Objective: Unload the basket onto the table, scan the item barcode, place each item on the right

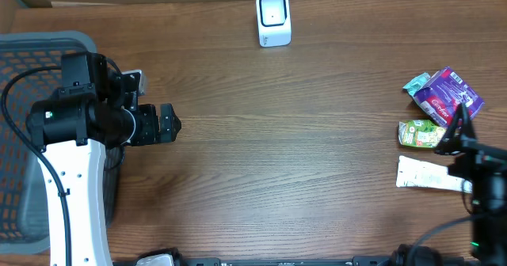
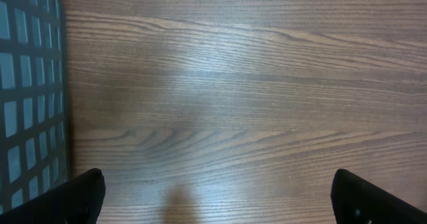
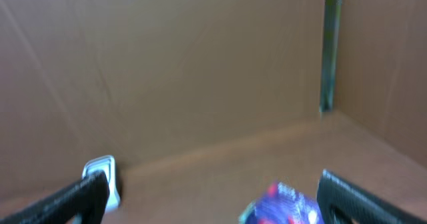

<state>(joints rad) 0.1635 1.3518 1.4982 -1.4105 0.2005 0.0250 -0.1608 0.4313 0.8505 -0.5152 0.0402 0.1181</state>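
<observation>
The white barcode scanner [image 1: 273,19] stands upright at the back middle of the table; it also shows blurred in the right wrist view as the scanner [image 3: 107,174]. Items lie at the right: a purple packet [image 1: 448,96], a green packet [image 1: 421,133], a white packet [image 1: 428,174] and a small teal one [image 1: 417,82]. My right gripper [image 1: 458,127] hovers over these items, open and empty, with the purple packet [image 3: 287,207] low between its fingers. My left gripper [image 1: 170,125] is at the left, open over bare wood, its fingers [image 2: 73,197] wide apart.
A grey mesh basket [image 1: 32,52] stands at the far left beside the left arm, its wall [image 2: 27,84] close to the left finger. A cardboard wall [image 3: 200,71] rises behind the table.
</observation>
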